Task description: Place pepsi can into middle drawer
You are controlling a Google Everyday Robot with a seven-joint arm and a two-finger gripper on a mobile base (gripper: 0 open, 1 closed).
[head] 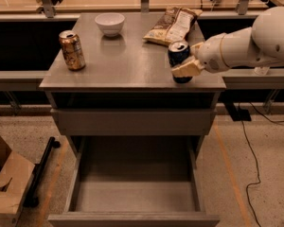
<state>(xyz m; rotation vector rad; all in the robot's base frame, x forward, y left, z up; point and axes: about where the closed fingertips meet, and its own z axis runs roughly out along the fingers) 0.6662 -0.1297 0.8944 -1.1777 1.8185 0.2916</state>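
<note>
The pepsi can (178, 56), dark blue with a silver top, stands upright on the grey cabinet top (128, 65) near its right front corner. My gripper (191, 59) reaches in from the right on a white arm and sits right against the can's right side, overlapping its lower part. The middle drawer (132, 195) is pulled out wide below the cabinet, with its flat grey floor bare.
A gold-brown can (72, 50) stands at the top's left. A white bowl (109, 23) and a chip bag (174, 25) lie at the back. A closed grey drawer front (132, 122) sits above the open drawer. A cardboard box (4, 183) is on the floor at left, and a cable (248, 141) at right.
</note>
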